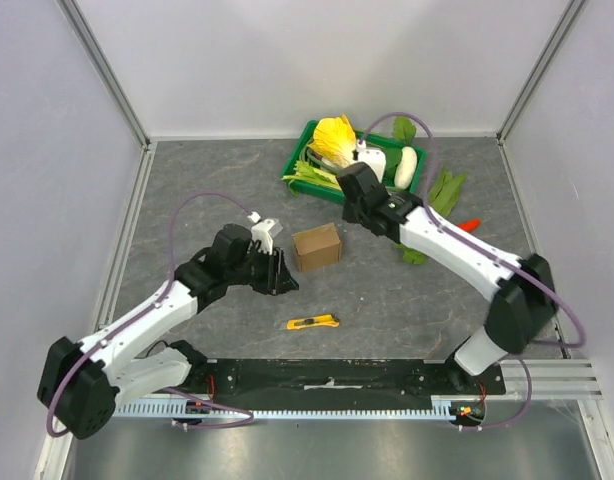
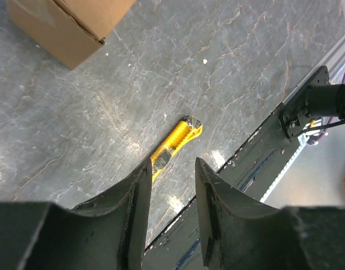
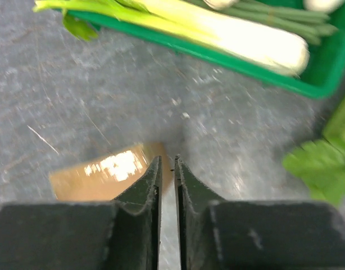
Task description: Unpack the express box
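From above, the express box [image 1: 317,247] sits mid-frame with its lid shut and the yellow knife [image 1: 313,322] lies loose below it, so unpacking looks barely begun. In the left wrist view, the left gripper [image 2: 171,163] is part-open and empty, with the box at upper left. In the right wrist view, the right gripper [image 3: 167,160] is nearly closed on nothing, with the box at lower left.

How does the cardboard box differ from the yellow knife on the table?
The box is plain brown and blocky; the knife is yellow with black and slim. The box stands taller, while the knife lies flat. The box sits farther back; the knife lies nearer the front edge. Both rest on the grey table, apart from each other.
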Robot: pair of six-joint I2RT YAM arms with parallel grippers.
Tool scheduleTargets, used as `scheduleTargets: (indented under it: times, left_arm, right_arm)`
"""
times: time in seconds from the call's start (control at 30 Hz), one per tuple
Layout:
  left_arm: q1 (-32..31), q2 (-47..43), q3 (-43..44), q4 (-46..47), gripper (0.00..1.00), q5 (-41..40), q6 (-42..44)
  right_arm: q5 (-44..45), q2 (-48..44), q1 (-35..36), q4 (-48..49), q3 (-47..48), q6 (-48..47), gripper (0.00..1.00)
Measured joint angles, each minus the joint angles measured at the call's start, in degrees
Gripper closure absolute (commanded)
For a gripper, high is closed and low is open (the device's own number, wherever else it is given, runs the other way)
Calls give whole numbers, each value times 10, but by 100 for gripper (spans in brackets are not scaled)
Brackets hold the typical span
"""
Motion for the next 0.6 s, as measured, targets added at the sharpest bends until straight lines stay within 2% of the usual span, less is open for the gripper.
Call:
scheduleTargets:
  times: [0.07,0.23,0.3,0.37,0.6]
  left_arm:
    - [0,26,-16,34,60,14,-14]
    - [0,88,-19,121,62,24,-23]
    - [0,116,-19,150,65,23,-23]
    - [0,150,-14,167,71,20,-23]
    - [0,246,53,145,73,-50,-31]
  right_arm:
    - [-30,60,-20,16,46,-29,93]
    - [-105,200,-48,37,142,-82,97]
    - [-129,242,-52,39,166,-96,97]
    - [-151,268,-52,38,178,-105,97]
    - [-200,285,-52,30,183,-125,98]
